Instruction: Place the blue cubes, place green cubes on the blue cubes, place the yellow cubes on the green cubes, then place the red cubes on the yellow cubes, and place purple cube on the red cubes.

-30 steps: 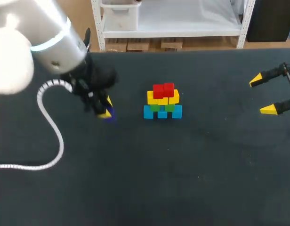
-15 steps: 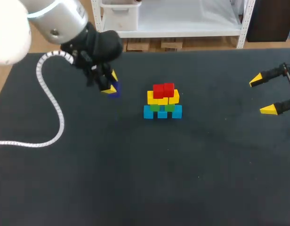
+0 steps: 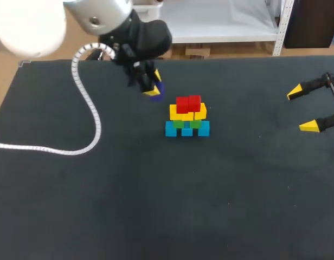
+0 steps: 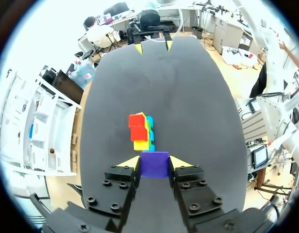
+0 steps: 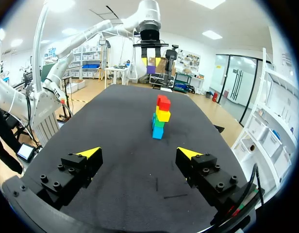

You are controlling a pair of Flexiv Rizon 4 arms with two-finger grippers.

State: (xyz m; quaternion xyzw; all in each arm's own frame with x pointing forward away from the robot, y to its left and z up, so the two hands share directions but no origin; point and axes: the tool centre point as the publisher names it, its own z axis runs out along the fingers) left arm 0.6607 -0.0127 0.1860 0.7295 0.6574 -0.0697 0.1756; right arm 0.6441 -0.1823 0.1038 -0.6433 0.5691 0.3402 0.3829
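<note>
Dark table mat [image 3: 167,222], bearing every entry below; listed outward from my left wrist.

Entry 1, left gripper [image 4: 154,163]: fingers clamped from two sides on the purple cube [image 4: 154,165], yellow tips flat against its flanks; cube carried level and raised clear of the mat, near the stack on my left arm's side but not over it.

Entry 2, coiled cable [image 3: 90,122]: white, looping from my left arm across the mat.

Entry 3, stack, ahead of my left fingers: blue cubes [image 3: 187,130] on the mat; green cubes [image 3: 186,123] on the blue; yellow cubes [image 3: 187,114] on the green; red cubes [image 3: 188,103] uppermost, two side by side; nothing on the reds.

Entry 4, right gripper [image 3: 303,109]: at the far side, well apart from the stack; fingers spread wide, holding nothing.

Step in hand, by my reckoning: the last one, carrying the purple cube to the red pair; the four lower tiers look done.

Next move calls for: centring the cube over the seam between the two reds, square to them; lowering straight down until it rests; only then parting my fingers; a sideways brush could topple so narrow a tower.
</note>
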